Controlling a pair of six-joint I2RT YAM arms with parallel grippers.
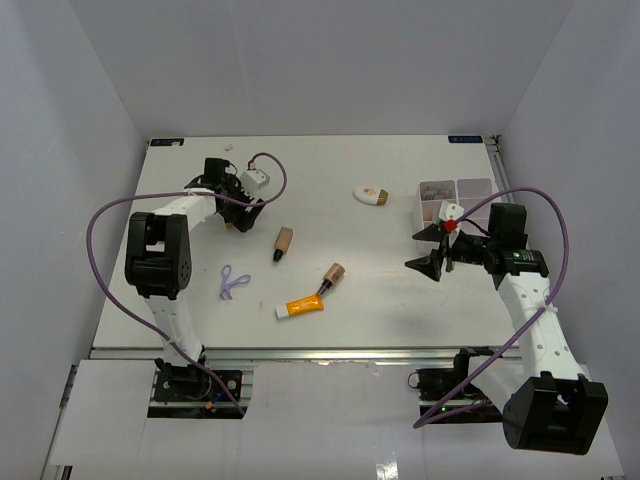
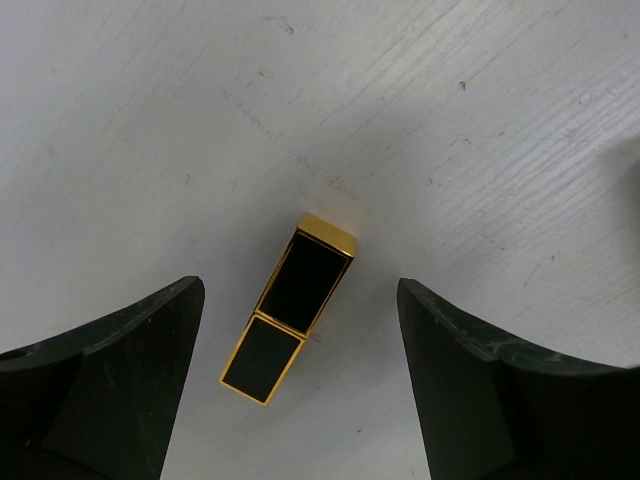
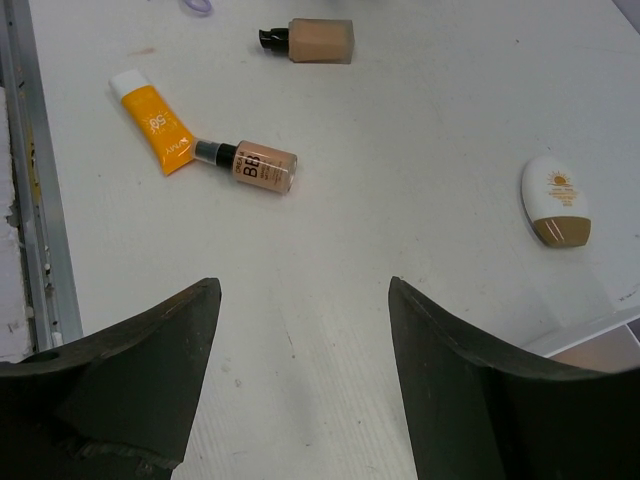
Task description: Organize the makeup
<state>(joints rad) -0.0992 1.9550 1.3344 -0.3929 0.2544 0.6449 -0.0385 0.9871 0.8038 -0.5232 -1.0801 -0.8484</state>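
the white plastic four-compartment tray (image 1: 420, 205) at the table's (image 1: 400, 300) right edge holds pink-printed flat packets (image 1: 436, 188) in its far-left compartment. the black-and-gold rectangular case (image 2: 290, 310) lies on the table between the left gripper's (image 2: 298, 290) wide-open jaws, ungripped. the right gripper (image 1: 428, 250), beside the tray, gapes empty.

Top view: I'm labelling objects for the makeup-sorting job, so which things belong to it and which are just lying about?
Job: orange tube, BB pump bottle, beige foundation bottle, black-gold case, white oval sunscreen bottle, purple loop.

Just there, not makeup: white compartment tray, small white scrap at the far edge.
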